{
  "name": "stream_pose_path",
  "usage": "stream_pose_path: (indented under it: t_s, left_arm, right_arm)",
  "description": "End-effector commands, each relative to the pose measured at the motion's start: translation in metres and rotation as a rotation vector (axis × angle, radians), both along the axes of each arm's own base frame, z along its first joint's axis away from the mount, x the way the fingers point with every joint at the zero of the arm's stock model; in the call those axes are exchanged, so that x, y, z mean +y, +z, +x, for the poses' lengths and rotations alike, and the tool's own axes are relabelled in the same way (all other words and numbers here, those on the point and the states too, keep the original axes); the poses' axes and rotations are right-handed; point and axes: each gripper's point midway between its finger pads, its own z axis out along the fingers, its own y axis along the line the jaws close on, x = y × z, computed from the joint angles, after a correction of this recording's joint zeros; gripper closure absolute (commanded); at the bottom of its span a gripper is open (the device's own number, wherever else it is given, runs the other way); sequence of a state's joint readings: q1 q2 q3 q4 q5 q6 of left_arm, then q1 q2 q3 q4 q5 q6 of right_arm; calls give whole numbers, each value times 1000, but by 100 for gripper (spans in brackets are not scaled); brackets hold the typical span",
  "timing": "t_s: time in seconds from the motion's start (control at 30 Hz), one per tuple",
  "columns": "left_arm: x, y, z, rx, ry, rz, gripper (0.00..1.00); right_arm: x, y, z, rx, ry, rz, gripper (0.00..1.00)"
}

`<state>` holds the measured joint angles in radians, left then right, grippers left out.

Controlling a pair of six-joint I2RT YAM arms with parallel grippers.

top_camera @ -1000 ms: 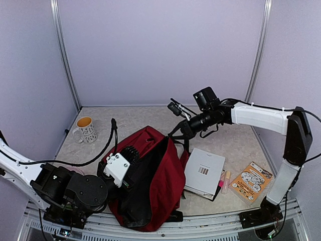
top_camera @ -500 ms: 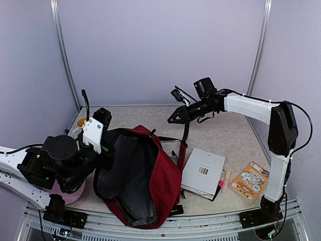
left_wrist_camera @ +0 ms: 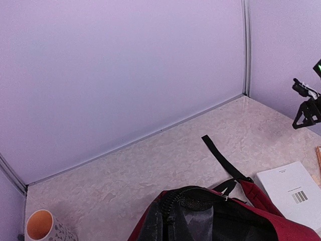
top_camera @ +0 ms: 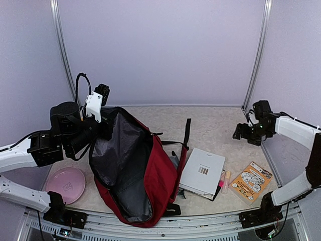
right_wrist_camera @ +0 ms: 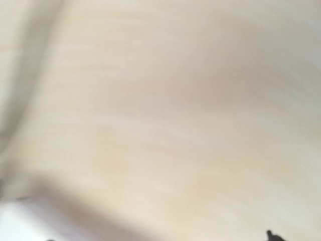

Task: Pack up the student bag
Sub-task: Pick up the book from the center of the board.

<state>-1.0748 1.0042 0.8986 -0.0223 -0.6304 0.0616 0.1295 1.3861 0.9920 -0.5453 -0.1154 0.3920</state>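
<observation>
The student bag [top_camera: 159, 175] is a dark red backpack lying in the middle of the table, its mouth gaping wide and its grey-black lining [top_camera: 118, 160] showing. My left gripper [top_camera: 104, 131] is shut on the bag's upper rim and holds it raised at the back left. In the left wrist view my fingers show at the bottom, on that zipped rim [left_wrist_camera: 200, 200]. A black strap [top_camera: 186, 131] lies loose on the table. My right gripper [top_camera: 241, 133] hangs open at the far right, apart from the bag, with nothing in it. The right wrist view is a blur of beige table.
A white book [top_camera: 203, 173] lies right of the bag, then a pink highlighter [top_camera: 221, 181] and an orange packet [top_camera: 251, 182]. A pink plate [top_camera: 65, 184] sits at the front left. A mug [left_wrist_camera: 42, 226] stands at the back left. Pale lilac walls close three sides.
My left gripper has lifted the bag's rim up and back, spreading the mouth and uncovering the plate. My right gripper opened, let go of the strap and swung away to the right.
</observation>
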Motion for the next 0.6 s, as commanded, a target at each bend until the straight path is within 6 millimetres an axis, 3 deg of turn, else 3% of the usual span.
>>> stream_pose_path:
  t_s: [0.0,0.1,0.17,0.4,0.57]
  left_arm:
    - [-16,21,0,-50,-132,-59,100]
    - [-28,12,2,-42,-187,-37,100]
    - [-35,4,3,-25,-224,-28,100]
    - [-39,-15,10,22,-260,-22,100]
    - [-43,-18,6,28,-295,-19,100]
  right_arm:
    - [-89,-42,-60,188,-407,-26,0]
    - [-134,-44,-93,244,-599,-66,0]
    - [-146,-49,-113,277,-707,-28,0]
    - [-133,-94,-164,433,-869,110,0]
    - [-111,-106,-173,476,-911,255,0]
